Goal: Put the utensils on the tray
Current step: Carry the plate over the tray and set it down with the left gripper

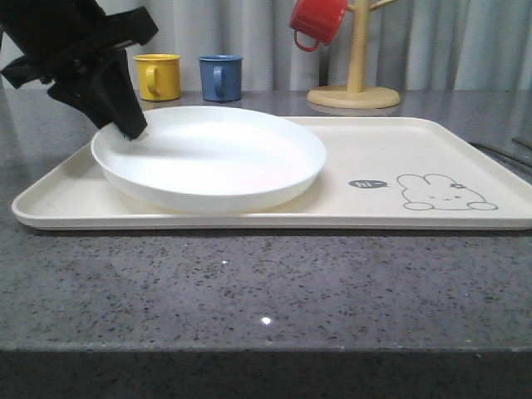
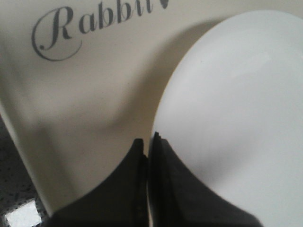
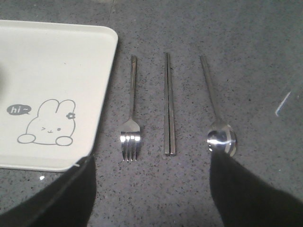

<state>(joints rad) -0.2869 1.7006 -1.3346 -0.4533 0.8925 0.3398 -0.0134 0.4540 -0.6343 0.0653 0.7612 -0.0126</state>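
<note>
The utensils lie side by side on the grey counter just beside the tray's corner: a fork [image 3: 130, 135], a pair of chopsticks [image 3: 169, 109] and a spoon [image 3: 220, 138]. My right gripper [image 3: 151, 163] hovers over them, open wide with nothing between its fingers. The cream tray [image 1: 391, 158] with its rabbit drawing [image 3: 49, 123] carries a round white plate [image 1: 216, 154] on its left half. My left gripper [image 1: 133, 130] is at the plate's far left rim. Its fingers [image 2: 165, 179] are shut on that rim, one on the plate [image 2: 236, 94] side and one on the tray [image 2: 94, 94] side.
A yellow mug [image 1: 157, 76] and a blue mug [image 1: 220, 77] stand behind the tray. A wooden mug tree [image 1: 355, 87] holds a red mug [image 1: 317, 21] at the back. The tray's right half around the rabbit drawing [image 1: 445, 193] is bare.
</note>
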